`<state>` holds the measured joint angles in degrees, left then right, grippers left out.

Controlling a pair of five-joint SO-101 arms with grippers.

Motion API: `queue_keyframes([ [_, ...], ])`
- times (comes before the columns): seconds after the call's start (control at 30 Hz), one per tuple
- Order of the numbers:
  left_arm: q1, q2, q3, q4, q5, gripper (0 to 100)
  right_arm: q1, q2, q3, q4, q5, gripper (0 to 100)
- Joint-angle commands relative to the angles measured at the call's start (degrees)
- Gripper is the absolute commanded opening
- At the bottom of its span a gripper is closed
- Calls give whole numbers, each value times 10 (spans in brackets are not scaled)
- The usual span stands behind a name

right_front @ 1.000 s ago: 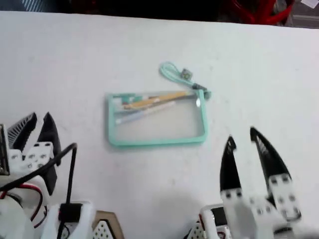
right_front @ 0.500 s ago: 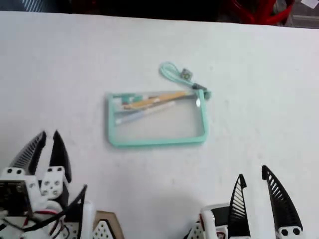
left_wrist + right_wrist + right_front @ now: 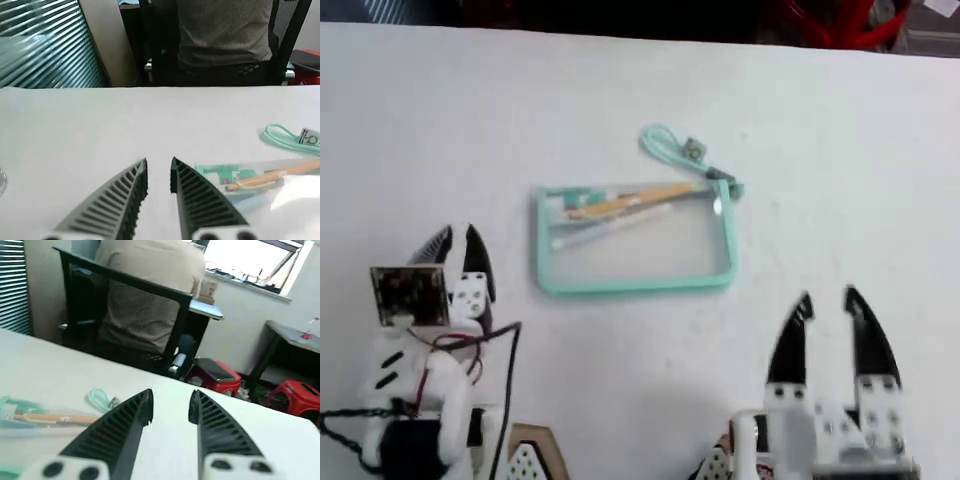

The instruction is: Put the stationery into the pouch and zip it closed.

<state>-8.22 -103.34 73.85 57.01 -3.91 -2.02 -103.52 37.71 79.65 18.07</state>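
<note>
White table (image 3: 840, 150) holds the pouch (image 3: 632, 262) at its middle, pens (image 3: 620, 205) inside, cord (image 3: 665, 145) looped by one corner; the zip looks closed, perhaps. Left gripper (image 3: 458, 232), near the pouch's left end, is slightly parted and empty; right gripper (image 3: 827, 296) is spread and empty.

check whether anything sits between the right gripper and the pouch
Nothing visible does. Just white table lies between the right gripper and the pouch. The cord loop lies at the pouch's far corner, off that line.
</note>
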Motion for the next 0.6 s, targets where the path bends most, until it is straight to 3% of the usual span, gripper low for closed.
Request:
queue_keyframes([
  [0.0,-7,5,85,-47,-7,98,-34,3,180,-110,5,126],
  [0.33,-7,8,234,-43,-7,95,12,7,596,-402,6,125],
  [0.57,-3,-13,212,70,-7,98,3,8,592,-270,5,124],
])
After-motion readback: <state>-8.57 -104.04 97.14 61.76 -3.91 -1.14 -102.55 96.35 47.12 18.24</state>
